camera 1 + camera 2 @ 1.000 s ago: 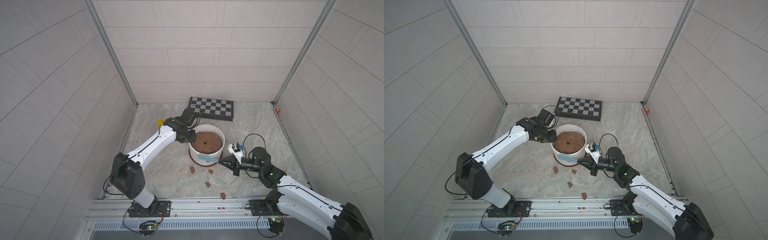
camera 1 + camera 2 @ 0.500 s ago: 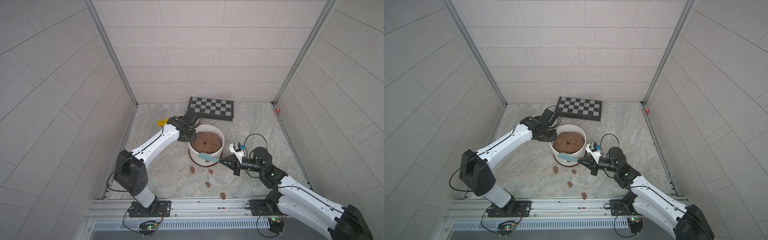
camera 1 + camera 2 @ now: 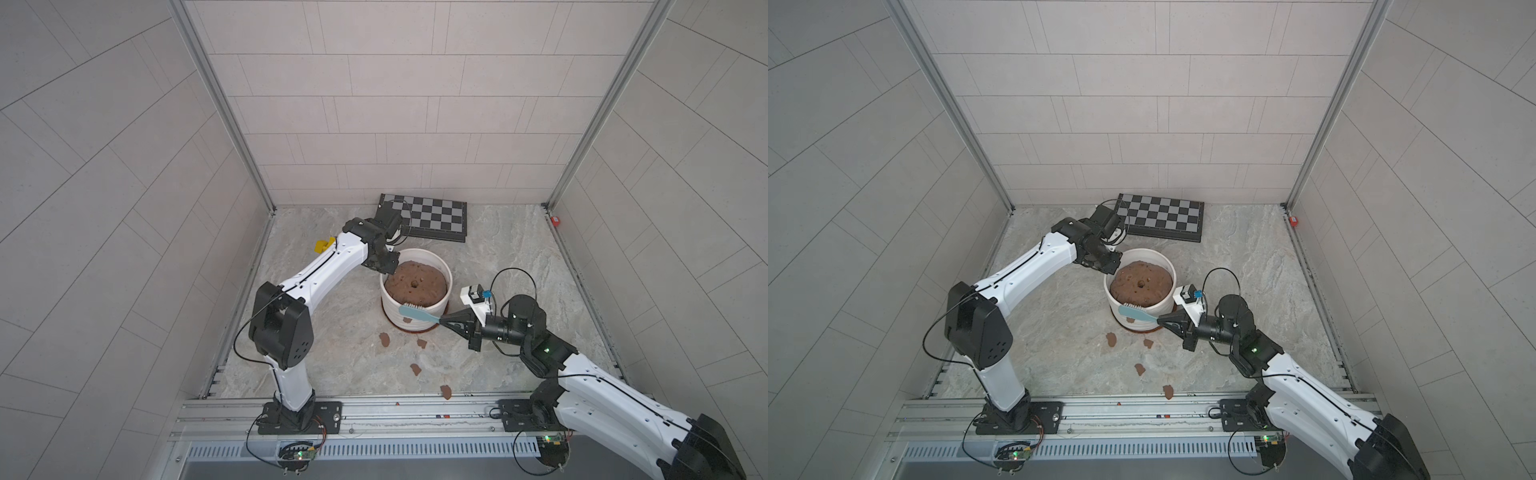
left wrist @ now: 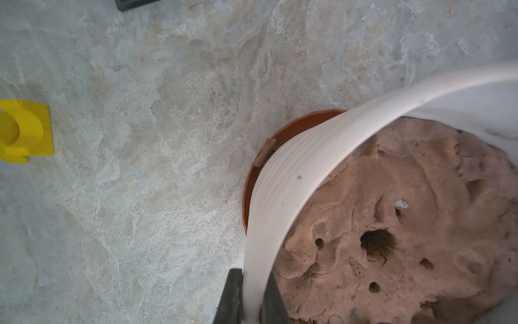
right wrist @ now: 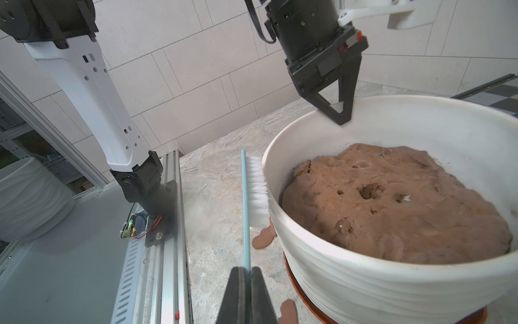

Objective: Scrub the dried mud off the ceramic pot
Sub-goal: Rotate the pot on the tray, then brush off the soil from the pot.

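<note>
Light: bright, even, diffuse, coming from above. Tiled walls pale grey, no hot spots. Shadows are soft only: a faint one on the stone floor under my left arm, another inside the ceramic pot rim.

Both top views: sharp throughout; wide-angle, corner rails splay outward toward the frame edges.

Left wrist view: my left claw dark and blurred, pot rim near the lens soft and washed out, floor crisp.

Right wrist view: heavy wide-angle stretch; my right claw out of focus; brush bristles near-white glare; pale haze on floor beside them; soil mound sharp.
</note>
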